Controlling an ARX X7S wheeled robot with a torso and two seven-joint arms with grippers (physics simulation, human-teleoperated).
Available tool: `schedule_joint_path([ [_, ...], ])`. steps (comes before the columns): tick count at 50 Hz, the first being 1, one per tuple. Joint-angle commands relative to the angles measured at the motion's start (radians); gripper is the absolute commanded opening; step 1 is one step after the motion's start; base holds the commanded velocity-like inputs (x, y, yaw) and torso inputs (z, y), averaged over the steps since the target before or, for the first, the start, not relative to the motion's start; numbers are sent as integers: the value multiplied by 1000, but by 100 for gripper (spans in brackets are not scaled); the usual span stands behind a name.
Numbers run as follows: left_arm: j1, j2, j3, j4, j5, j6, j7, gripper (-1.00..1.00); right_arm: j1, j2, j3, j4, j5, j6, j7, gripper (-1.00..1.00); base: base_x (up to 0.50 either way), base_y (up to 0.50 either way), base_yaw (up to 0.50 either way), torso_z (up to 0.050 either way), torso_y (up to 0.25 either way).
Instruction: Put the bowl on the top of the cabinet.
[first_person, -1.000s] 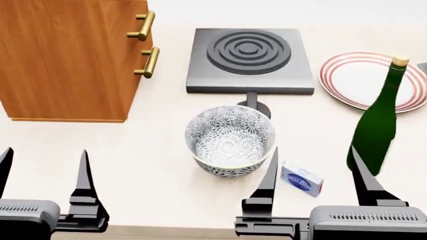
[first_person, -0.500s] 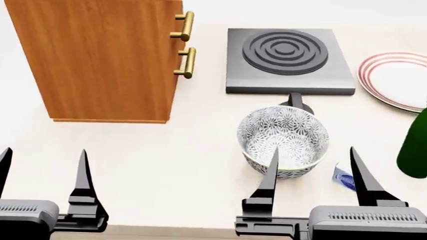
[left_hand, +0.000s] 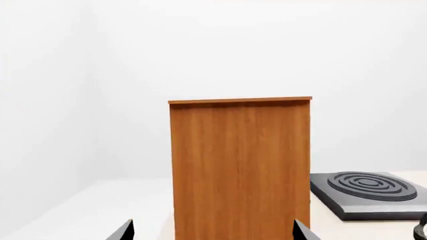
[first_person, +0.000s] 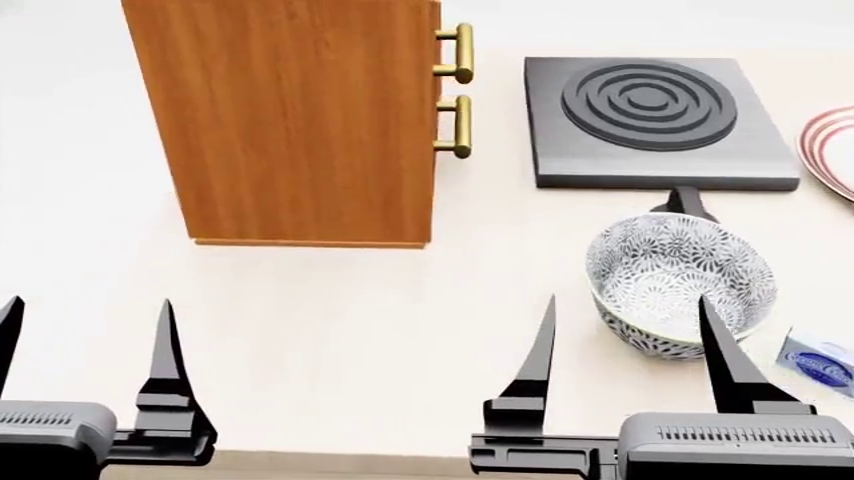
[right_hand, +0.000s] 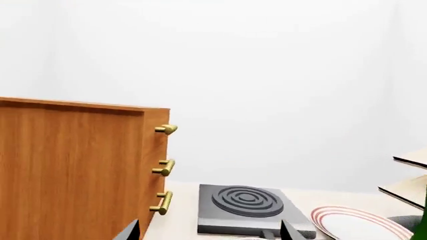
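The bowl (first_person: 681, 282), deep and white with a dark blue-grey floral pattern, stands upright on the pale table at the right of the head view, just beyond my right gripper (first_person: 627, 330), which is open and empty. The orange-brown cabinet (first_person: 300, 120) with brass bar handles (first_person: 458, 95) stands at the back left; its top is out of the head view. My left gripper (first_person: 83, 335) is open and empty near the front edge, in front of the cabinet (left_hand: 239, 165). The right wrist view shows the cabinet (right_hand: 73, 170) beside the stove, and the bowl barely shows.
A dark grey single-burner stove (first_person: 654, 120) sits behind the bowl, its handle pointing at the bowl. A red-striped plate (first_person: 834, 150) lies at the far right edge. A small blue-and-white box (first_person: 817, 362) lies right of the bowl. Pale rack shelves (right_hand: 410, 175) stand far right.
The head view has swung left: cabinet, stove and bowl all slid rightward in the picture, and the green bottle left the view. Both grippers hold the same open pose.
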Motion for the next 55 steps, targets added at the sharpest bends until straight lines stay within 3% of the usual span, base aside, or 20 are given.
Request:
schedule_joint_path([
  [1,0,-8,3,5,-7,-1,-8,100,1,7,-5,-5,8,4,10,100,0,500,0,0,0],
  [11,2,-13,3,0,-16,7,-14,100,1,11,-15,1,11,0,12,100,0,494,0,0,0],
  [29,-2,-20,10,-10,-24,12,-25,100,-2,24,-25,-5,23,8,22,100,0,5,0,0,0],
  [39,-3,-25,13,-10,-28,13,-31,100,-3,29,-30,3,24,-5,28,100,434,34,0,0,0],
  [55,0,-33,18,-7,-35,18,-41,100,3,38,-44,-2,24,31,42,100,144,0,0,0,0],
])
